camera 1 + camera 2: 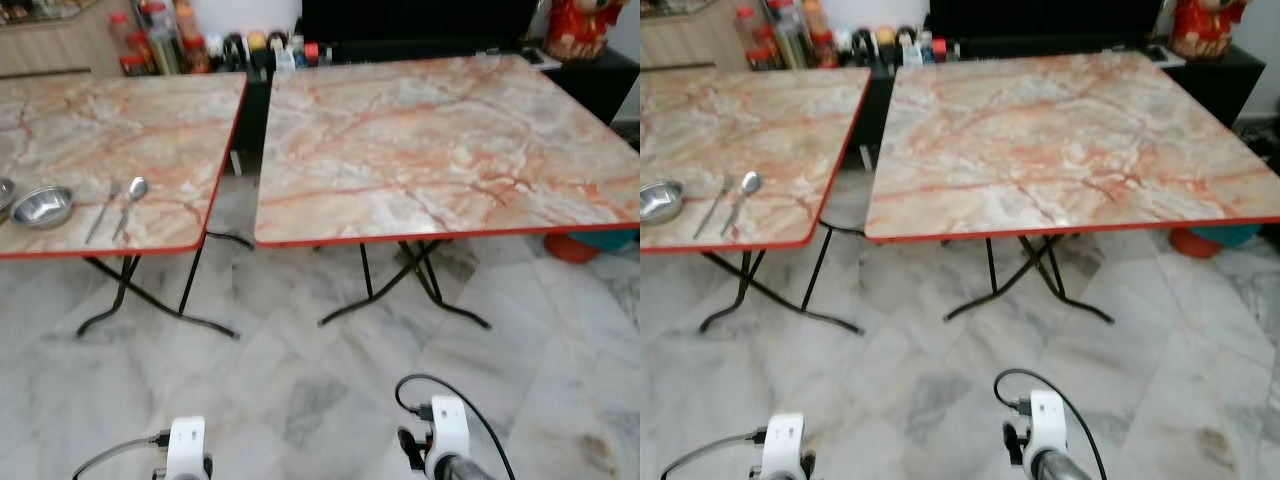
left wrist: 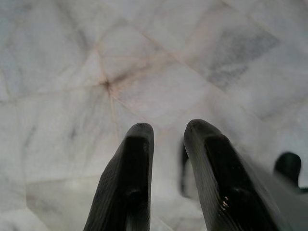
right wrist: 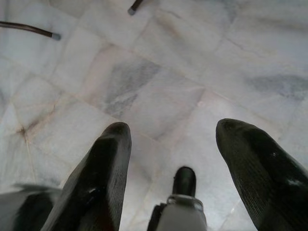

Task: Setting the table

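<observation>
Left end effector point(image 2: 166, 139) hung low over the marble floor point(image 2: 144, 72), fingers point(image 2: 130, 163) nearly together with a narrow gap, empty, nothing grasped. Right end effector point(image 3: 173, 139) likewise pointed down at the floor, fingers point(image 3: 103, 163) spread wide, released, empty. From the head views, both wrists seen at the lower edge, white housings with black cables, left arm point(image 1: 186, 445) and right arm point(image 1: 447, 430), well short of the tables. Ahead, two marble-patterned folding tables with red edging, side by side with a gap between. Right tabletop point(image 1: 440, 150) bare. Left tabletop point(image 1: 120, 130) carried a steel bowl point(image 1: 42, 206) near its front edge, with a fork point(image 1: 102, 212) and a spoon point(image 1: 130, 205) lying just beside it, roughly parallel, apart from each other. Row of bottles point(image 1: 165, 45) behind the tables near the wall; red ornament point(image 1: 580, 28) on a dark cabinet at far right.
</observation>
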Robot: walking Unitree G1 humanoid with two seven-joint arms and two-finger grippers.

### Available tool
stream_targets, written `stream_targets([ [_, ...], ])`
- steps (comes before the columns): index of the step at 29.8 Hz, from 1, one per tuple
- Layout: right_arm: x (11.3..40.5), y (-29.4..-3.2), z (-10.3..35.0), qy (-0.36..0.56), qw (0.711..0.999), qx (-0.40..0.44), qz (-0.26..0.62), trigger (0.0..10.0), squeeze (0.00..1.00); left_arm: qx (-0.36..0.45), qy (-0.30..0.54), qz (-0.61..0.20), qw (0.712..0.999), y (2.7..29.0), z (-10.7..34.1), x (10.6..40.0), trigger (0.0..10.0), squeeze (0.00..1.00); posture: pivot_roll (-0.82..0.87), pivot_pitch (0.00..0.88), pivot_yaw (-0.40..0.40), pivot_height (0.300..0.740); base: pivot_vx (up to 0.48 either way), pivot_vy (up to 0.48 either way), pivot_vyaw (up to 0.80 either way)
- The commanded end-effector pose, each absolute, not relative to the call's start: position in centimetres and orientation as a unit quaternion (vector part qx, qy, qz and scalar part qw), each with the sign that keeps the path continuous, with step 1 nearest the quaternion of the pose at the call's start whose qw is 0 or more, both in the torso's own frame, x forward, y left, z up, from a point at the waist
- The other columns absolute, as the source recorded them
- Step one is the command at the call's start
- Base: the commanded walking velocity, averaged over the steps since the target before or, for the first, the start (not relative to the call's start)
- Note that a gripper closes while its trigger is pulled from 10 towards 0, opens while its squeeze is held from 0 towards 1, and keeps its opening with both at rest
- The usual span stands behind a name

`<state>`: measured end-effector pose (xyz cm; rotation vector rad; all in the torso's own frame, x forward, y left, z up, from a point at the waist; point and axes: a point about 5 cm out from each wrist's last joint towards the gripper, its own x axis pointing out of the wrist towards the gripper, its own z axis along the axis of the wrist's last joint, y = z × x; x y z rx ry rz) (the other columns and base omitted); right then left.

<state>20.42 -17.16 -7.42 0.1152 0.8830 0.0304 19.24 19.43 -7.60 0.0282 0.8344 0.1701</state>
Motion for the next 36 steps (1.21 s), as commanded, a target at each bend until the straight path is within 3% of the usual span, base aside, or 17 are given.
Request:
stream_targets([
  [1, 20.79, -16.26, -7.29, 0.424, 0.903, 0.062, 0.022, 10.0, 0.00, 0.018, 0.412, 0.093, 0.906, 20.32, -7.79, 18.61, 10.0, 0.00, 0.06, 0.065, -0.001, 0.740, 0.000, 0.442, 0.00],
  [8, 20.95, -16.22, -7.22, 0.425, 0.903, 0.060, 0.023, 10.0, 0.00, 0.016, 0.412, 0.096, 0.906, 20.34, -7.84, 18.49, 10.0, 0.00, 0.07, 0.062, -0.005, 0.740, 0.000, 0.443, 0.00],
  [12, 21.03, -16.11, -7.18, 0.425, 0.903, 0.059, 0.025, 10.0, 0.00, 0.016, 0.412, 0.096, 0.906, 20.32, -7.86, 18.44, 10.0, 0.00, 0.07, 0.061, -0.006, 0.740, 0.000, 0.442, -0.75],
  [36, 21.02, -16.05, -7.14, 0.421, 0.905, 0.036, 0.048, 10.0, 0.00, 0.018, 0.415, 0.087, 0.905, 19.91, -8.04, 18.19, 10.0, 0.00, 0.07, 0.031, -0.014, 0.740, 0.000, 0.428, 0.00],
])
